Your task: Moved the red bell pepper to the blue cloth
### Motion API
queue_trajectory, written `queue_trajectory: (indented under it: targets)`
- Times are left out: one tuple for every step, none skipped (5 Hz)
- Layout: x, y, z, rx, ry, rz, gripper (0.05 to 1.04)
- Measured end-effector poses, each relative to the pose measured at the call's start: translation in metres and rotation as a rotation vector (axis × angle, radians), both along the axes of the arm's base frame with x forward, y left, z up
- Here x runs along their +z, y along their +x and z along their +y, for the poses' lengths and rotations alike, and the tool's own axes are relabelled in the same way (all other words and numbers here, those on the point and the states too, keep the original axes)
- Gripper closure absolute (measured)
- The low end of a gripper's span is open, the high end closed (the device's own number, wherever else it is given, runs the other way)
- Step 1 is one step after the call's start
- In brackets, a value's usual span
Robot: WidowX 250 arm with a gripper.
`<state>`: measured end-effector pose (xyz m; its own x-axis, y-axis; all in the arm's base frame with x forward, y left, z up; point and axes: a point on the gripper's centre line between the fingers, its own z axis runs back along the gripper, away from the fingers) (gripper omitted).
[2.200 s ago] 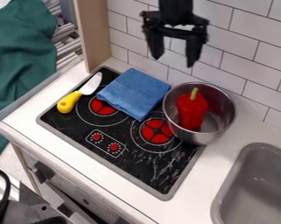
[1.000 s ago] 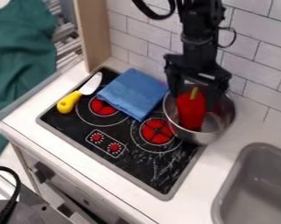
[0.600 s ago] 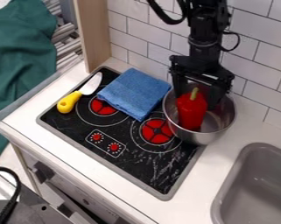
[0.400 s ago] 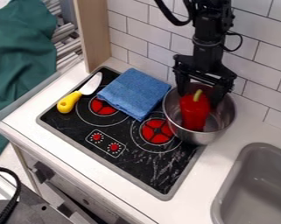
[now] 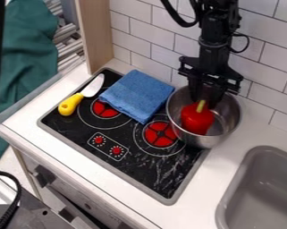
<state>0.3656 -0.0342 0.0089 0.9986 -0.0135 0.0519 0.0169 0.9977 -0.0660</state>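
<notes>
The black gripper hangs down over the back part of the metal pot, right behind and above the red bell pepper. Inside the pot, the red bell pepper rests toward the left side, its green stem pointing up beside the gripper's lower end. Whether the gripper has hold of the pepper cannot be made out. The folded blue cloth lies at the back of the stove, left of the pot.
The metal pot stands at the stove's back right corner. A yellow-handled knife lies left of the cloth on the black stove. A grey sink is at the right, and a tiled wall rises behind.
The arm came down to the pot and then shifted slightly right. The pepper has shifted and tipped in the pot, its stem now lower in the view. The cloth and knife stayed put.
</notes>
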Motion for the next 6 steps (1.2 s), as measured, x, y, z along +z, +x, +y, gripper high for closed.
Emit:
queue_trajectory:
  targets:
    - [-0.006,-0.006,0.002,0.008,-0.025,0.008,0.929]
    - [-0.005,-0.009,0.003,-0.005,-0.031,0.007,1.001]
    - [0.002,-0.006,0.0,-0.019,-0.047,-0.017,0.846]
    - [0.006,-0.005,-0.001,-0.036,-0.05,-0.038,0.592]
    - [0.02,-0.005,0.001,-0.033,-0.038,-0.068,0.262]
    - [0.022,-0.014,0.006,-0.034,-0.039,-0.062,0.068]
